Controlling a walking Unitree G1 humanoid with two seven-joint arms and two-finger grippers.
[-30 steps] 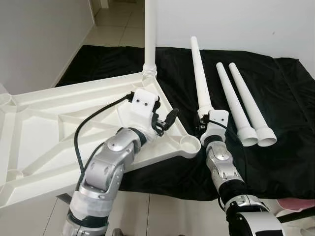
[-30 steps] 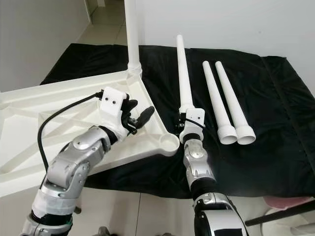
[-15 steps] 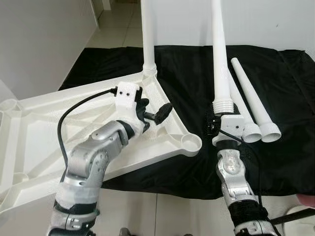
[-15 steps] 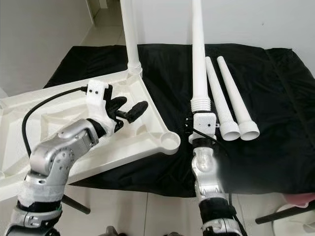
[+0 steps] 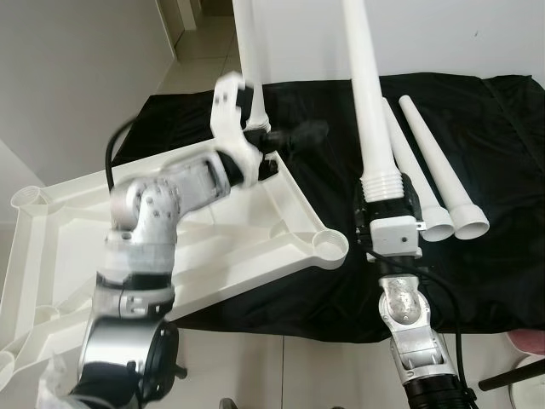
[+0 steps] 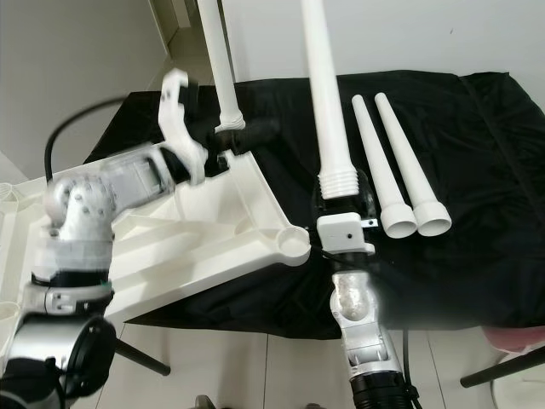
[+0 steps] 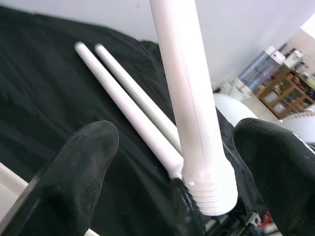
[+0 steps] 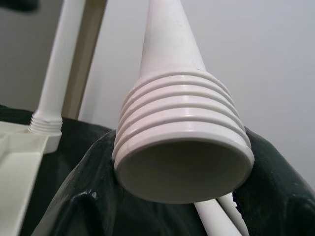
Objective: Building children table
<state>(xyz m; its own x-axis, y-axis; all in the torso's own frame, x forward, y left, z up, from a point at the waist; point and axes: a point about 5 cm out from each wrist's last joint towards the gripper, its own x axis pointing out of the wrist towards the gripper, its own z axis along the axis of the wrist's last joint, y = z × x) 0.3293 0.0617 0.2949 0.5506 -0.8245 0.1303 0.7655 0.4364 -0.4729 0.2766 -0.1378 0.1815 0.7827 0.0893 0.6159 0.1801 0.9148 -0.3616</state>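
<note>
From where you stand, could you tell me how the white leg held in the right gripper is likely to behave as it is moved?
The leg is hollow at its threaded end, so probably light. It looks like rigid plastic, unlikely to flex. Held upright by its base in the right gripper, its long taper may sway or tip.

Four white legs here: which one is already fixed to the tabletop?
The upright leg at the tabletop's far corner. The right hand holds another upright; the last two legs lie on the black cloth.
</note>
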